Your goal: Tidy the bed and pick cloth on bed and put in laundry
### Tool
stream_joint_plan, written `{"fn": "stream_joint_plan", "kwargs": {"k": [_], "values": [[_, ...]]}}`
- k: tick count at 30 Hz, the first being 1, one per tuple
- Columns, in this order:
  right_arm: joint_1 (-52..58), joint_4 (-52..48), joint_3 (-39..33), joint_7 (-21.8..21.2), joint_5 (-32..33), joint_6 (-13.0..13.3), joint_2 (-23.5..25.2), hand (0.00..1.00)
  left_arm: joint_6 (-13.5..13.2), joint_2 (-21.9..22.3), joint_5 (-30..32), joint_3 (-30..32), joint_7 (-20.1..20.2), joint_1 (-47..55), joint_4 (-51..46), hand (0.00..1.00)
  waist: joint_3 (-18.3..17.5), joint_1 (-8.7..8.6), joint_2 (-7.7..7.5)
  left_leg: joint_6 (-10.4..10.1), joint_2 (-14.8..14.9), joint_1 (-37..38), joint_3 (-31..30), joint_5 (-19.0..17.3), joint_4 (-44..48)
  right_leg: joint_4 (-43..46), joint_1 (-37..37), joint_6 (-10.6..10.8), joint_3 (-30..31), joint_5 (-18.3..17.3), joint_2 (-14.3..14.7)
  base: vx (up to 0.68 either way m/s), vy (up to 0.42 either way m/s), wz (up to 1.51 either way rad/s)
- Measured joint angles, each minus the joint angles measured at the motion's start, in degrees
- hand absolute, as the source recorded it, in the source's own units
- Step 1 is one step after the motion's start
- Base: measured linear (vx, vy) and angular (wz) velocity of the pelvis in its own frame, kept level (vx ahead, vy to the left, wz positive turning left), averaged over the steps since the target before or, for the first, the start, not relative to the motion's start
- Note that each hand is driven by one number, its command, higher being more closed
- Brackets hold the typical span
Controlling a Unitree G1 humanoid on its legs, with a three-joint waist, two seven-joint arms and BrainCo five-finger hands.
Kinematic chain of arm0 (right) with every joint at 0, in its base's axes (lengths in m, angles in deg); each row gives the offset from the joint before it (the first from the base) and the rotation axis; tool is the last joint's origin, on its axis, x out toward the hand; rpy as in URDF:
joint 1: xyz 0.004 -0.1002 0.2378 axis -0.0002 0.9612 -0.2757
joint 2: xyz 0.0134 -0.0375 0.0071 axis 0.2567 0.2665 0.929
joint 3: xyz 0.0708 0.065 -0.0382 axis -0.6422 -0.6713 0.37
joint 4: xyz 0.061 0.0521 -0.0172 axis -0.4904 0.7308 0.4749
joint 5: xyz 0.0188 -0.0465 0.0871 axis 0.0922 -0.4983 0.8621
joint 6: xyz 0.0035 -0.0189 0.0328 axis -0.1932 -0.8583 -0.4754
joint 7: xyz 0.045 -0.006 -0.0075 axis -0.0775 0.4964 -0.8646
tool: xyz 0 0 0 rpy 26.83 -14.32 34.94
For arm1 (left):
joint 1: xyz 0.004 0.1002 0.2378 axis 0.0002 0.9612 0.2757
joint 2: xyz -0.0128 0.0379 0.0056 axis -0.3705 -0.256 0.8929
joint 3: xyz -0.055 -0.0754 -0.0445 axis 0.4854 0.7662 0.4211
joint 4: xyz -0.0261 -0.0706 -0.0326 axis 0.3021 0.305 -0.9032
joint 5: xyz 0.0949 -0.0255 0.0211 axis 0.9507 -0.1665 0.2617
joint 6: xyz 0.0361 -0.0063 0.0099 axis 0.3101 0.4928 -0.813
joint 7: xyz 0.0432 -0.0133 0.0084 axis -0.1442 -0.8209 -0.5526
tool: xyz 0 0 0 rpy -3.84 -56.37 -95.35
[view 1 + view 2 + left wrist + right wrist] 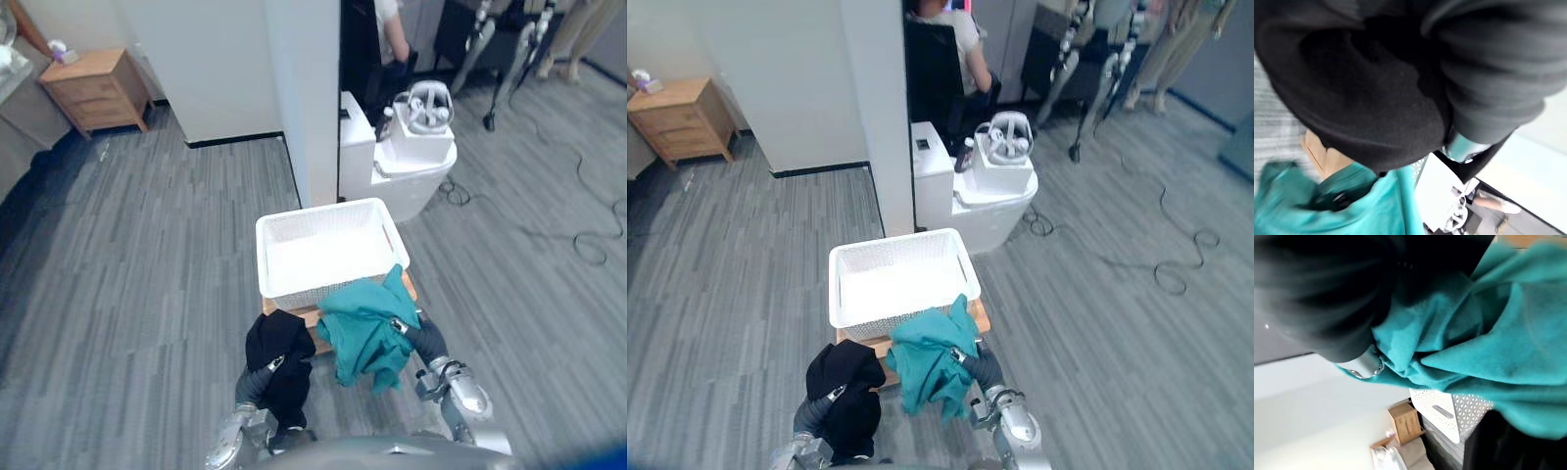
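Carrying black cloth (pixel 279 343) on left hand (pixel 257 384), teal cloth (pixel 362 328) on right hand (pixel 426 341); both grips buried, can't tell. White basket (pixel 323 284) just beyond looks empty, so neither is dropped in yet.

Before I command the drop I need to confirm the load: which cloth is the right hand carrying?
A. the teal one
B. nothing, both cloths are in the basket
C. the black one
A: the teal cloth hangs bunched from the right hand, while the black cloth hangs from the left hand, both just short of the white basket.
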Motion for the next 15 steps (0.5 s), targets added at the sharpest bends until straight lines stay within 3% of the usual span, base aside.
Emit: {"fn": "stream_joint_plan", "kwargs": {"k": [2, 3, 5, 6, 8, 9, 15], "values": [[0.1, -2.2, 0.4, 0.8, 0.0, 0.3, -0.2, 1.00, 0.4, -0.3, 0.3, -1.3, -0.3, -1.4, -0.1, 1.00, 0.1, -0.84, 0.72, -1.4, 1.9, 0.0, -2.7, -0.4, 0.7, -8.9, -2.7, -0.6, 1.1, -1.3, 3.2, 0.18, -0.171, 0.74], [0.1, -3.6, 0.5, 1.4, 0.0, 0.7, -0.3, 1.00, 0.9, -0.5, 0.3, -2.1, -0.4, -2.5, -0.1, 1.00, 0.2, -1.43, 1.37, -2.5, 3.2, 0.0, -4.6, -0.4, 1.4, -18.3, -3.1, -0.7, 3.3, -1.0, 5.7, 0.27, -0.279, 0.87], [0.4, -5.2, 0.4, 2.3, 0.0, 1.7, -0.5, 1.00, 1.0, -0.8, 0.3, -2.5, -0.4, -4.2, -0.3, 1.00, -0.1, -1.92, 1.03, -4.4, 3.9, -0.9, -7.3, -0.7, 1.7, -36.8, -0.7, -1.0, 10.2, 5.1, 9.2, 0.24, -0.280, 0.93], [0.5, -5.8, -0.5, 3.3, 0.0, 2.2, -1.0, 1.00, 1.4, -0.5, 0.4, -3.6, -0.5, -5.6, 0.9, 1.00, 0.0, -2.52, 1.78, -5.9, 4.9, -0.5, -9.7, -0.9, 1.0, -40.4, 1.6, -1.9, 10.9, 12.2, 10.6, 0.20, -0.223, 0.81], [0.2, -7.6, -1.9, 4.5, 0.1, 2.3, -2.0, 1.00, 1.0, 0.0, 0.4, -5.9, -0.1, -5.8, 0.4, 1.00, 0.1, -2.35, 4.64, -6.5, 7.0, -1.2, -9.0, -0.4, 0.5, -41.0, 2.1, -2.3, 11.5, 11.6, 12.4, 0.24, -0.210, 0.54], [-0.4, -8.2, -2.8, 4.8, 0.0, 2.3, -2.4, 1.00, 1.0, 0.1, 0.5, -6.6, 0.0, -5.5, 0.3, 1.00, -0.2, -2.57, 5.52, -7.0, 7.7, -0.9, -8.8, 0.8, -0.5, -41.1, 2.3, -3.4, 10.4, 10.8, 12.8, 0.21, -0.183, 0.35], [-0.1, -15.9, -4.5, 7.0, -0.6, 1.4, -2.4, 1.00, 0.3, -0.3, 0.8, -6.6, -0.5, -3.7, -0.4, 1.00, -1.2, -2.94, 5.03, -7.3, 8.6, 1.0, -7.7, 2.4, -2.6, -45.2, 7.1, -3.8, 8.5, 11.0, 13.4, 0.05, -0.056, 0.25]]}}
